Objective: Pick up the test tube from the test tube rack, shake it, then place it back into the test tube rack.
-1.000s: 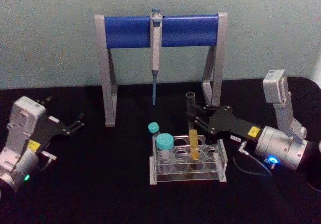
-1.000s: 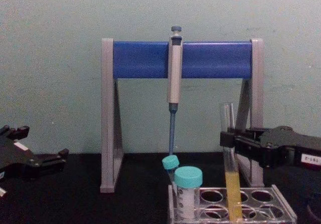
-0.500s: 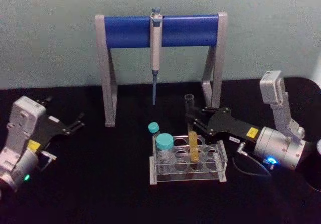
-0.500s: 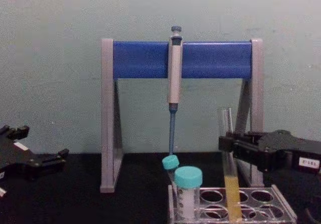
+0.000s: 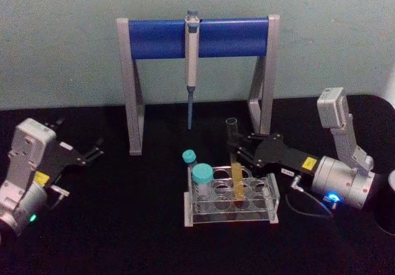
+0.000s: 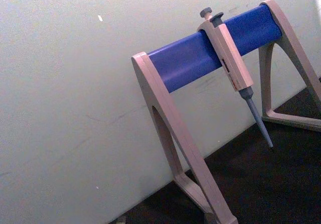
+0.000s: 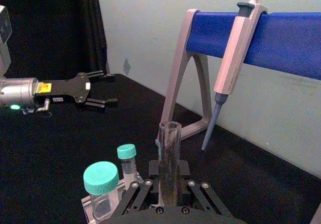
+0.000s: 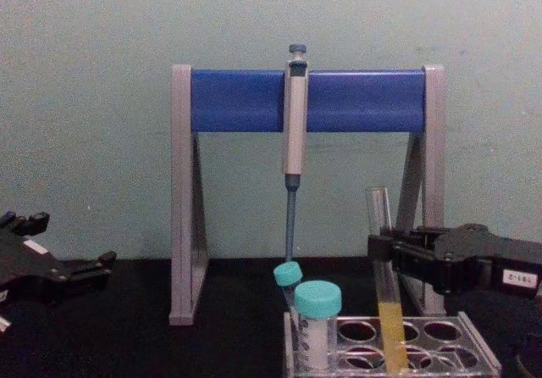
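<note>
Right claw (image 5: 237, 149) grips test tube (image 5: 237, 185) in rack (image 5: 272, 211), teal-capped tubes (image 5: 202, 175) just beside.

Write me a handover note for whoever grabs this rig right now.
Right claw: shut on the test tube, above its yellow liquid.
Left claw: open, parked far left.
Test tube: upright, foot in a hole of the test tube rack, lower than a second ago.
Done: apparently lift and shake.
Left: seat it, open the claw, withdraw.
</note>
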